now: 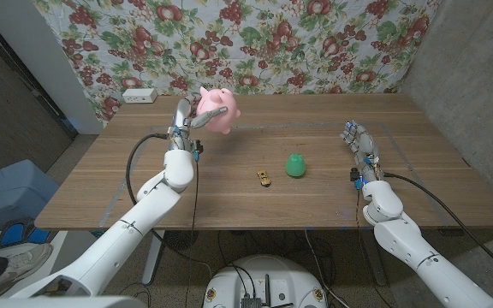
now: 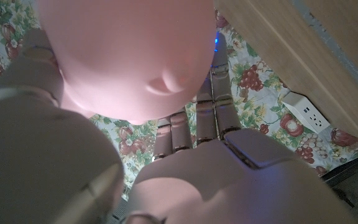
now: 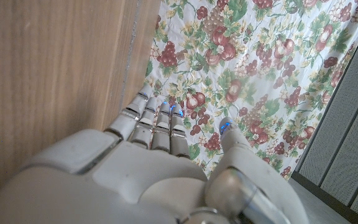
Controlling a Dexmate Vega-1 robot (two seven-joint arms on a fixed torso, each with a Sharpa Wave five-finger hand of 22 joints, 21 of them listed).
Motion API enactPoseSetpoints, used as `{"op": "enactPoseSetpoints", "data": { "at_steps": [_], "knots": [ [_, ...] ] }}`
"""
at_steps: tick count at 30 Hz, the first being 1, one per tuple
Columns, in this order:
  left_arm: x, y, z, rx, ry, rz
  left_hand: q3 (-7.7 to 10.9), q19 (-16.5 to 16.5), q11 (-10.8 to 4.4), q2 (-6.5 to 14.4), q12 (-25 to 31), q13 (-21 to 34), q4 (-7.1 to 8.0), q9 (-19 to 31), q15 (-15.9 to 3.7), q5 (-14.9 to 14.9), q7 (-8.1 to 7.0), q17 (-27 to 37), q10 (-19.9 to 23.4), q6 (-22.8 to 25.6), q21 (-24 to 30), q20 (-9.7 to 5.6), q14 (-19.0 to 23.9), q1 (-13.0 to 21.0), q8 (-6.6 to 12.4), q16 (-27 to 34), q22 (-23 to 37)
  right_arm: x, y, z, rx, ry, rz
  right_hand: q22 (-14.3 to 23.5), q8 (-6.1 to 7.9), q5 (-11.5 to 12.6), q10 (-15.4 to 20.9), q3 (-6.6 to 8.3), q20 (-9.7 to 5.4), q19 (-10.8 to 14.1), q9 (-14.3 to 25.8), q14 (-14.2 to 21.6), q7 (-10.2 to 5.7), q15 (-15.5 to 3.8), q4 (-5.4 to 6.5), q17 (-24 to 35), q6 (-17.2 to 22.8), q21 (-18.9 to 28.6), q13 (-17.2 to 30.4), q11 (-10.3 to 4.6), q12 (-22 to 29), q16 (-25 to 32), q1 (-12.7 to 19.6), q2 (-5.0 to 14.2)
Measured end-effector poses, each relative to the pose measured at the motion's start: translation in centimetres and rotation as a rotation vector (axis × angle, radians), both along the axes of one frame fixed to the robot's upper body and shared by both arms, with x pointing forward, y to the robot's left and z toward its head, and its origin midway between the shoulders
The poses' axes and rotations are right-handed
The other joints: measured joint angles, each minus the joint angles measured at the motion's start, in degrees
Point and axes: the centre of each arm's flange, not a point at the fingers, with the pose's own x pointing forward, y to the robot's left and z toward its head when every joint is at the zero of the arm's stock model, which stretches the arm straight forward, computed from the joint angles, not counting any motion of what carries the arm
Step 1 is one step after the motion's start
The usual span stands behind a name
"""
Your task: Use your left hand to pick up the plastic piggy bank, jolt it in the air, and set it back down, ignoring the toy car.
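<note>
**Piggy bank in the air, held by my left hand**

Fingers (image 1: 197, 118) of my left hand (image 1: 181, 128) are closed around the plastic piggy bank (image 1: 217, 109), which the head view shows lifted above the far left part of the wooden worktop (image 1: 229, 197), not touching it. The toy car (image 1: 264, 177), small and yellow, lies near the middle, and a green rounded object (image 1: 295, 164) stands just beside it. My right hand (image 1: 359, 147) stands at the right side with fingers apart, holding nothing.

From the left wrist view, the piggy bank (image 2: 129, 50) is a smooth, round pink body with a small bump on its shell. My fingers (image 2: 197, 124) reach up beside the body. I judge it hollow, light and stiff, but glossy and maybe slippery, so a wide grip around the belly is safer than the ears or legs.

From the right wrist view, my right hand (image 3: 154, 168) has straight fingers (image 3: 157, 121) beside the wood grain of the worktop (image 3: 48, 81), with the flowered cloth (image 3: 260, 74) behind.
</note>
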Motion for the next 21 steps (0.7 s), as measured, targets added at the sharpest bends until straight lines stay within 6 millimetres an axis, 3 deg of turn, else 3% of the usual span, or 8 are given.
{"op": "enactPoseSetpoints", "data": {
  "at_steps": [21],
  "knots": [
    [0.57, 0.21, 0.1, 0.05, 0.098, 0.007, 0.0, 0.0, 0.0, 0.0, -0.18, 0.02, 0.0, 0.0, -0.01, 0.0, 0.0, -0.05, 0.0, 0.01, 0.32, 0.0, 0.01, 0.0, -0.32, 0.16, -0.29, 0.07, 0.38, 0.26, -0.006, -0.001, 0.001, 0.0, 0.0, 0.0, 0.0, 0.0, 0.0, 0.0, 0.0, 0.0, 0.0, 0.0, 0.0, 0.01, 0.0, 0.0, 0.0, 0.0, 0.0, 0.0, 0.0, 0.0]
  ]
}}
